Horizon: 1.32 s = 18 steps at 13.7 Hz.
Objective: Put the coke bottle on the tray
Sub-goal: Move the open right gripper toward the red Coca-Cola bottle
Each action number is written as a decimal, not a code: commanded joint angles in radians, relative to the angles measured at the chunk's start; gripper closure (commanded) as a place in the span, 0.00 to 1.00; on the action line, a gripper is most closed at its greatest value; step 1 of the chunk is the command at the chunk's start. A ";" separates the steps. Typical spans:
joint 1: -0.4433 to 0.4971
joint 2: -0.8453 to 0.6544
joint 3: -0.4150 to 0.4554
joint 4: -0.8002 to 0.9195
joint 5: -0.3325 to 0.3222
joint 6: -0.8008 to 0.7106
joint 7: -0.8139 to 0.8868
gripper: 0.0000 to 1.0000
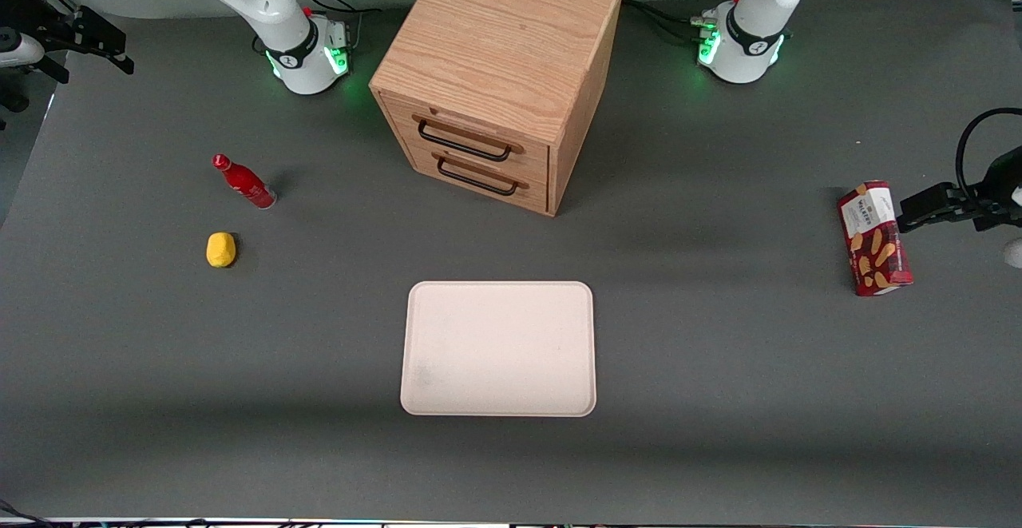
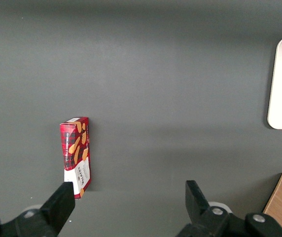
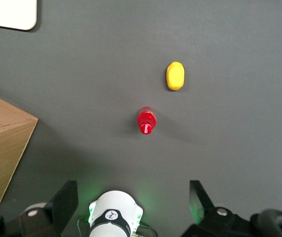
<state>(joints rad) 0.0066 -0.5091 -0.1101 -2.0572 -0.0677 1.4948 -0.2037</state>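
High front overview; wrist views straight down (tray (image 1: 499, 348) shared)

Only "WALKERS" reads, on the biscuit box (image 1: 874, 239).

The coke bottle (image 1: 244, 182) looks like glossy red plastic, while the yellow lump (image 1: 220, 249) just beside it has a duller, smooth skin; both rest on a matt dark grey table (image 1: 718, 368) that reads as a fine cloth or rubber mat. The tray (image 1: 499, 348), nearer the front camera than the cabinet (image 1: 499, 73), is a matt, slightly speckled pinkish-cream, and the cabinet is bare grained oak with thin dark metal handles (image 1: 465, 142). The gripper (image 3: 133, 197), high above the bottle with its fingers spread, is matt black plastic, and the biscuit box (image 1: 874, 238) is printed card with a faint sheen.
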 commanded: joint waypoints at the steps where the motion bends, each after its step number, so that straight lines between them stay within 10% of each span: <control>1: 0.015 -0.035 -0.026 -0.069 -0.021 0.054 -0.020 0.00; 18: 0.035 -0.022 -0.069 -0.401 -0.021 0.413 -0.019 0.00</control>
<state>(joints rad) 0.0284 -0.5130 -0.1569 -2.3993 -0.0731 1.8466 -0.2060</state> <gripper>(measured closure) 0.000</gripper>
